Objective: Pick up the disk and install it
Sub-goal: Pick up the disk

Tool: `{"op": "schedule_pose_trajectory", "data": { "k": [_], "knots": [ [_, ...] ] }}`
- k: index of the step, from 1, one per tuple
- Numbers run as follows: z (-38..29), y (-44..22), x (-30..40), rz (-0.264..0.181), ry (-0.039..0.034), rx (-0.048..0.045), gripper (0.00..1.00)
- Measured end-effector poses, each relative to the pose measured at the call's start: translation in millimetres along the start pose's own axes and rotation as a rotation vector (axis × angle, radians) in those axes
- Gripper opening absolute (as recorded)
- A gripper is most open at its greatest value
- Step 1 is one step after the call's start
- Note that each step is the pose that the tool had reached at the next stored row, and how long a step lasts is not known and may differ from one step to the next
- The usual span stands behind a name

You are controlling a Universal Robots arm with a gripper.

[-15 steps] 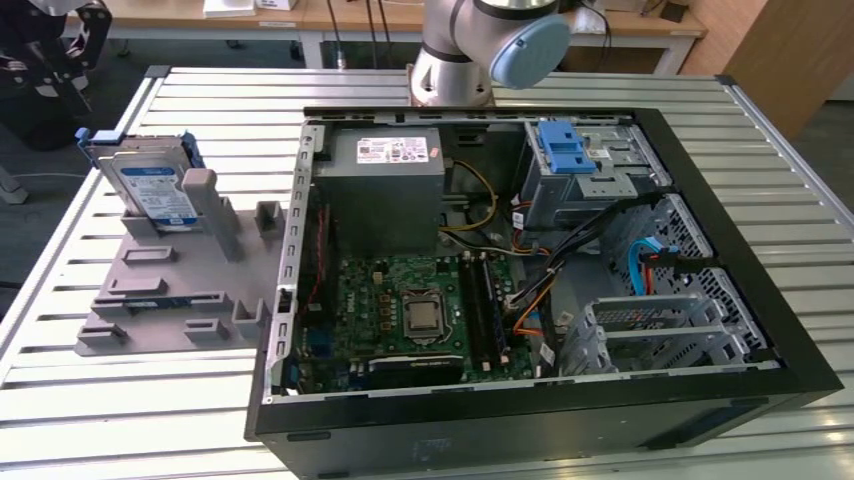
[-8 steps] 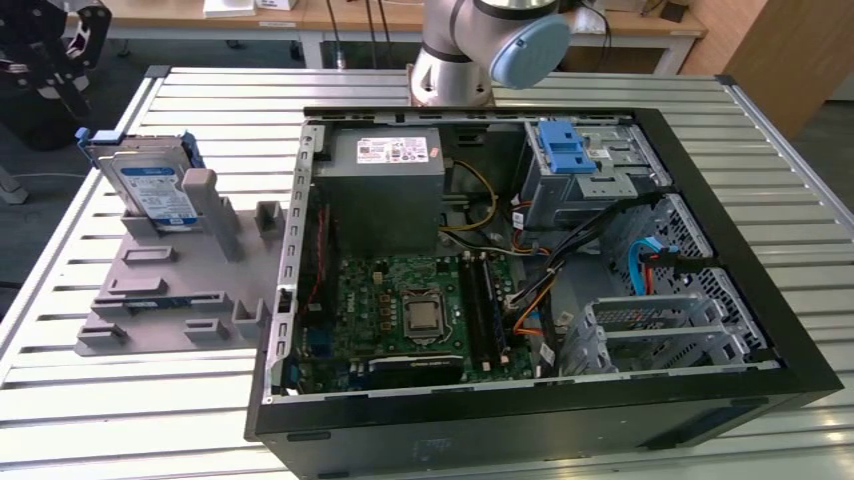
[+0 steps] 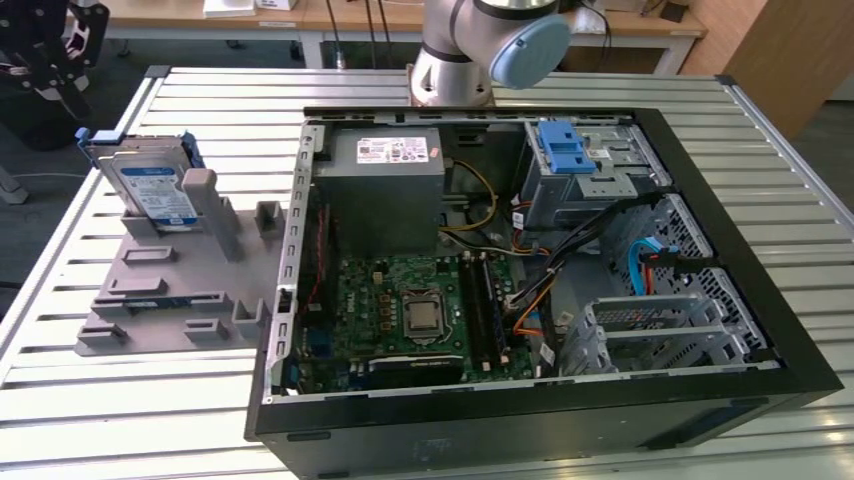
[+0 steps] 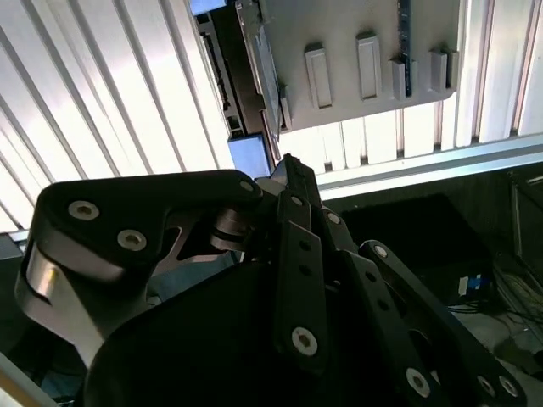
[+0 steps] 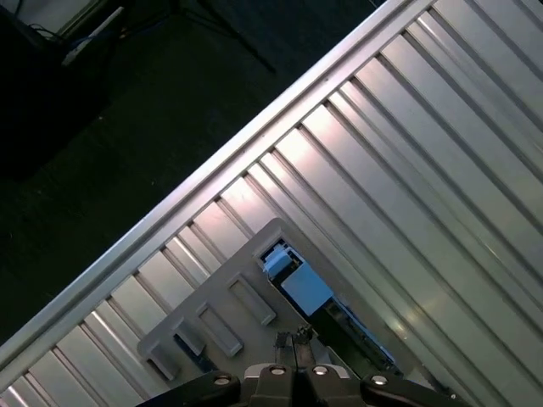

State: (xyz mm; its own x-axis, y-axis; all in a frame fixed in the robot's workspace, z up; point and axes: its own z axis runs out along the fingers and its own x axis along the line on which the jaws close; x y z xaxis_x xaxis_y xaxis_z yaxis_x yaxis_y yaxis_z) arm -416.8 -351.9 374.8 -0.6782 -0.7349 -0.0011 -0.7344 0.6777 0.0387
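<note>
Exterior view: the disk (image 3: 147, 185) stands on edge in the grey rack (image 3: 174, 290), at the rack's far end. My fingers (image 5: 289, 341), pressed together with nothing between them, hang above the rack. The open computer case (image 3: 747, 400) sits beside the rack on the counter (image 3: 134, 410).

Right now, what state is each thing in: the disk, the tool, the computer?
disk: standing on edge in the grey holder, not gripped.
tool: shut, holding nothing.
computer case: lying on its side, open, side panel off.
</note>
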Motion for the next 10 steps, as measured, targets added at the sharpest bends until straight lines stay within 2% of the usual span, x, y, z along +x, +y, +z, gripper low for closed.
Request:
{"op": "schedule_pose_trajectory", "data": {
  "k": [10],
  "knots": [
    [-0.1, 0.0, 0.0, -0.011, 0.0006, -0.0001, 0.11]
  ]
}}
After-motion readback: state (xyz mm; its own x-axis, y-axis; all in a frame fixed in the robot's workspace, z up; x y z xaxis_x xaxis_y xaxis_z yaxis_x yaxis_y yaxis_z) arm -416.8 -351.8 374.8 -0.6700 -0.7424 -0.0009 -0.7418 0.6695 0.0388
